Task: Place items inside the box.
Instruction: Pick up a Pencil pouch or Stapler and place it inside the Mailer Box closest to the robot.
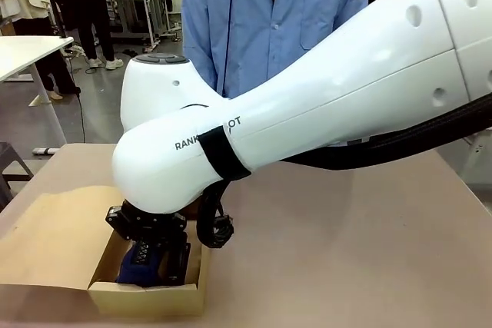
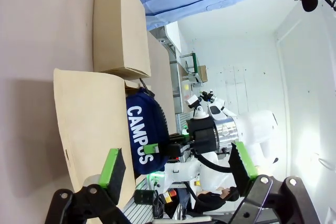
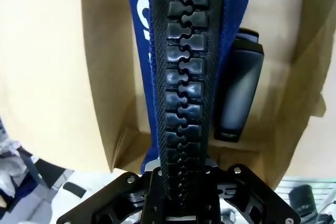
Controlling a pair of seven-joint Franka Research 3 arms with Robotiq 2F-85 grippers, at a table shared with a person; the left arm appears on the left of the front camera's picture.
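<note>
— Where was the navy "CAMPUS" pouch held?
— It was clamped by its zip edge in the right pincer, inside the open box at seven o'clock on the counter. A black stapler lay at its three o'clock. The left pincer was held apart, empty.
— How was release best done?
— It was judged best lowered beside the stapler, clear of the walls, before the grip was eased.
</note>
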